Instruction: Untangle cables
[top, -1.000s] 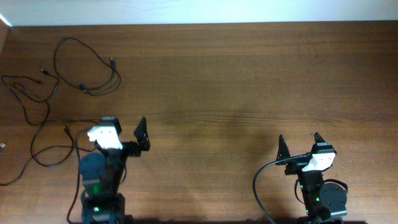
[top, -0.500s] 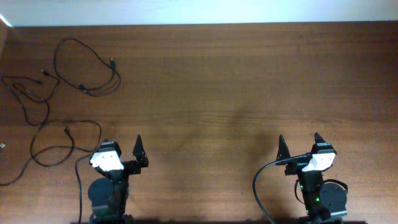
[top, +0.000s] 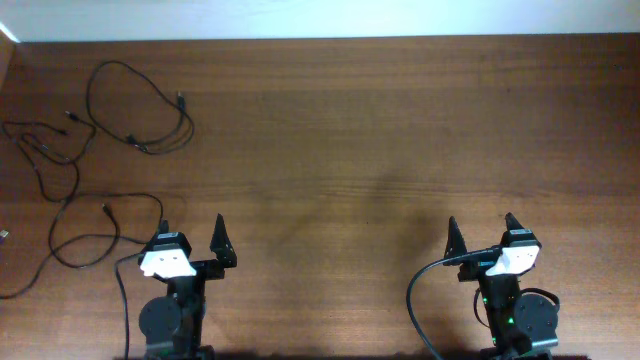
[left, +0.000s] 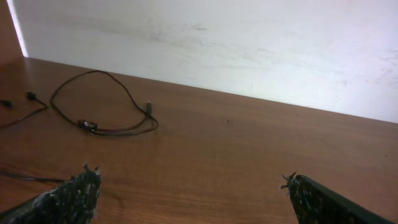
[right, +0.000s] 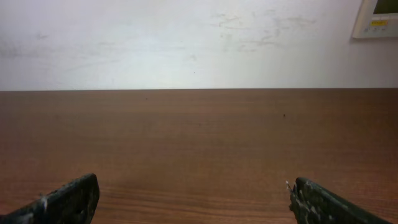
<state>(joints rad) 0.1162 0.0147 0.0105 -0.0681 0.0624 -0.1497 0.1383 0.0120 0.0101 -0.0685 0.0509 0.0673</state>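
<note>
On my far left the cables (top: 91, 98) lie loose on the table (top: 380, 120), spread in open loops from the back corner down toward the near edge. The nearest loop sits just left of my left gripper (top: 192, 238). That gripper is spread wide with nothing between its fingers, not touching any cord. Over on the right, the right gripper (top: 481, 232) is also wide open and empty, well apart from the cables.
</note>
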